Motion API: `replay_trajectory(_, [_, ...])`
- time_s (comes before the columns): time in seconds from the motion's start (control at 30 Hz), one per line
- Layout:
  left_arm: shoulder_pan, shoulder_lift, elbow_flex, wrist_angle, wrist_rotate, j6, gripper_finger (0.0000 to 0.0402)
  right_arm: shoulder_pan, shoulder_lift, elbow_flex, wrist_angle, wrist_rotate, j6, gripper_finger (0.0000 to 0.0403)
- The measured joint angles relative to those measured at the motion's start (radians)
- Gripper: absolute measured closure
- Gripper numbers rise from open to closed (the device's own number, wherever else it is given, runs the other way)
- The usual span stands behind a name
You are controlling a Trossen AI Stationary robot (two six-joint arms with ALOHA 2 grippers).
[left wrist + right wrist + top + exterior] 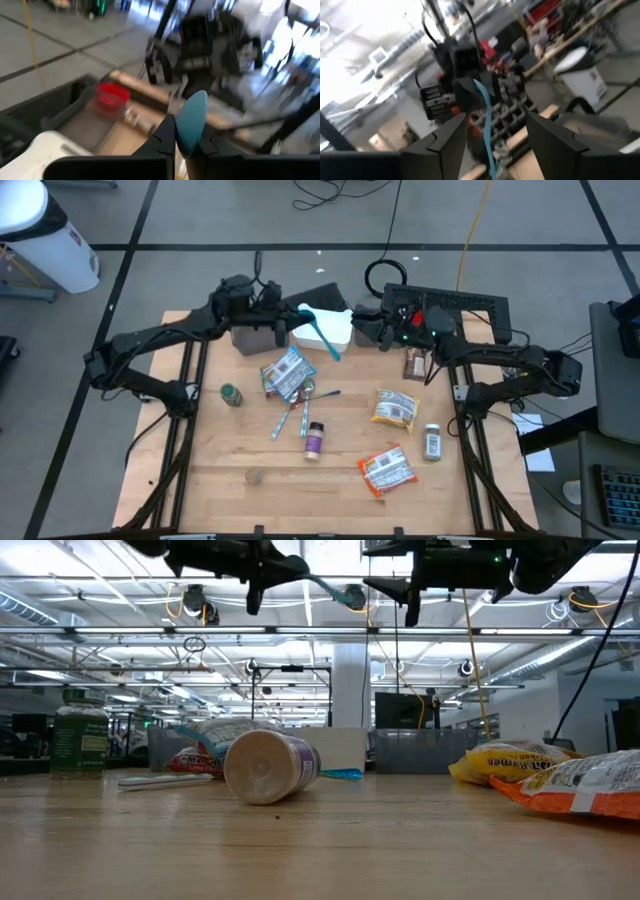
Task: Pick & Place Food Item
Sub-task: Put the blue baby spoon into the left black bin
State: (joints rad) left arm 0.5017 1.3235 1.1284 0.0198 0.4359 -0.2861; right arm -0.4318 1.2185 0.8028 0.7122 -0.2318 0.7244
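Note:
A teal utensil [320, 332] hangs in the air above a white container [330, 325] at the table's far middle, with my left gripper [292, 310] shut on it. In the left wrist view its rounded teal blade [192, 117] sticks out past the fingers. My right gripper [362, 328] stands open just right of it. In the right wrist view the utensil [484, 117] shows edge-on between the spread fingers, apart from both. Snack bags [394, 408] [386, 470] [287, 373] lie flat on the wooden table. My left gripper pinches the teal utensil between its two fingers at one end [191, 140]. The fingers come nearly level from the table's left. The rest of the utensil [330, 590] juts out beyond the fingertips toward my right arm, lifted clear of the table and container.
A grey bin [255, 335] sits under my left gripper, and a dark crate [455, 310] stands at the far right. A green jar [231, 394], a purple bottle on its side [268, 766], a spice jar [432, 442] and loose cutlery [290, 415] lie mid-table.

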Motion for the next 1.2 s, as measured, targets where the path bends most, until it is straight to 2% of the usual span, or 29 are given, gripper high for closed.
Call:
replay_trajectory(0.13, [-0.009, 0.000, 0.139, -0.256, -0.021, 0.122, 0.0382, -0.011, 0.007, 0.102, -0.190, -0.083, -0.083, 0.0208])
replay_trajectory(0.3, [-0.009, 0.000, 0.248, -0.395, -0.025, 0.150, 0.0388, 0.024, 0.074, 0.280, -0.403, -0.088, -0.268, 0.0219])
replay_trajectory(0.43, [-0.009, 0.000, 0.268, -0.419, -0.024, 0.124, 0.0388, 0.038, 0.139, 0.387, -0.413, -0.091, -0.327, 0.0222])
replay_trajectory(0.63, [-0.030, 0.011, 0.269, -0.456, -0.024, 0.101, 0.0379, 0.037, 0.226, 0.461, -0.416, -0.129, -0.328, 0.0218])
replay_trajectory(0.8, [-0.066, 0.050, 0.269, -0.460, -0.014, 0.100, 0.0389, 0.043, 0.281, 0.481, -0.381, -0.193, -0.290, 0.0222])
replay_trajectory(1.07, [-0.107, 0.099, 0.269, -0.459, -0.009, 0.081, 0.0374, 0.060, 0.288, 0.481, -0.367, -0.193, -0.272, 0.0227])
replay_trajectory(1.2, [-0.114, 0.099, 0.269, -0.447, -0.018, 0.080, 0.0388, 0.061, 0.288, 0.481, -0.392, -0.193, -0.275, 0.0236])
